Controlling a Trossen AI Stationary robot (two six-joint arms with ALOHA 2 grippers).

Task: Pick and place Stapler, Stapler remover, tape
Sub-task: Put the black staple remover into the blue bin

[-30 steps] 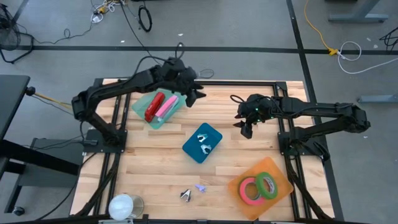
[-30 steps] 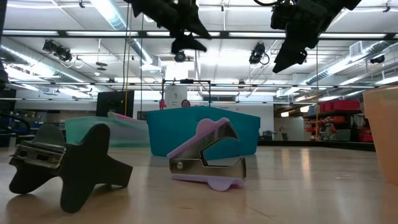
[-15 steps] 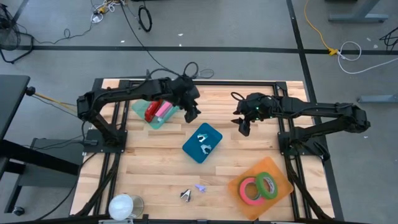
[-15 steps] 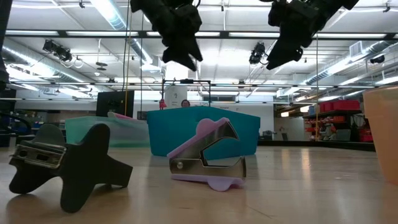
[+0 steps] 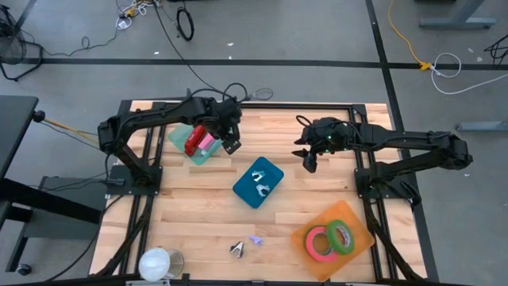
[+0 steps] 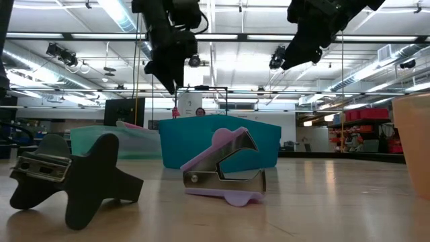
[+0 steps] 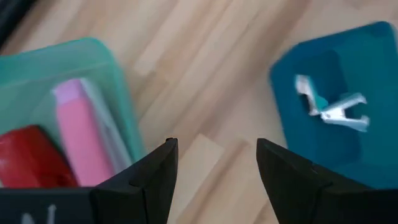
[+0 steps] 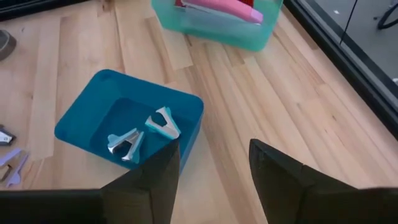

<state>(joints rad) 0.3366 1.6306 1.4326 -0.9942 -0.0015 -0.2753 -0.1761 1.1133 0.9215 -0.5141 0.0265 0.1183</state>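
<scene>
No readable text, label, brand or number shows anywhere

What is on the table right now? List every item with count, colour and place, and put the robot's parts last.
Green tray: one, far left of the table.
Staplers: two, red and pink, in the green tray.
Blue tray: one, table centre.
Staple removers in the blue tray: two, teal and metal.
Loose staple removers: two, black and lilac, near edge.
Orange tray: one, near right.
Tape rolls: two, pink and green, in the orange tray.
White round object: one, near-left corner.
Left gripper: open, above bare table between the green and blue trays.
Right gripper: open, empty, right of the blue tray.
</scene>
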